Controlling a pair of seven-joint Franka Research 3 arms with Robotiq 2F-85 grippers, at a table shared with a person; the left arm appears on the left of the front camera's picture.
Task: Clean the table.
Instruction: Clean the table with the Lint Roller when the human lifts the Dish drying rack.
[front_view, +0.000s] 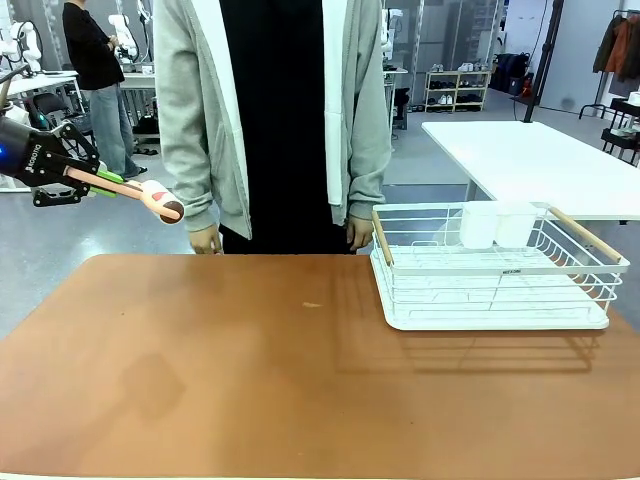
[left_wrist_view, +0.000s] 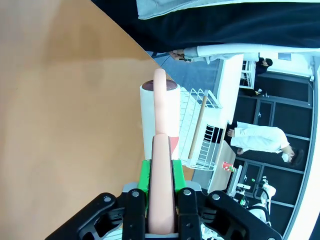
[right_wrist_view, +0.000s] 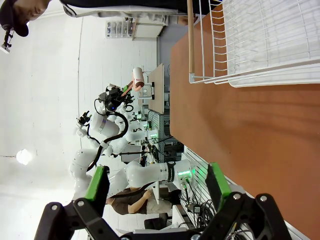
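The reddish-brown table (front_view: 250, 380) stretches across the front view, with a small pale speck (front_view: 312, 305) near its middle. My left gripper (front_view: 85, 180) hangs off the table's far left corner, above it, shut on the pink handle of a lint roller (front_view: 160, 200). In the left wrist view the green pads (left_wrist_view: 145, 175) clamp the handle, and the white roll (left_wrist_view: 160, 115) points out over the table (left_wrist_view: 60, 100). My right gripper (right_wrist_view: 157, 182) is open with nothing between its fingers, above the table (right_wrist_view: 240, 130).
A white wire dish rack (front_view: 500, 322) with wooden handles sits at the table's right, holding a white holder (front_view: 497, 224). A person in a grey cardigan stands at the far edge, hands (front_view: 205, 240) hanging by the table. A white table (front_view: 540, 160) stands behind.
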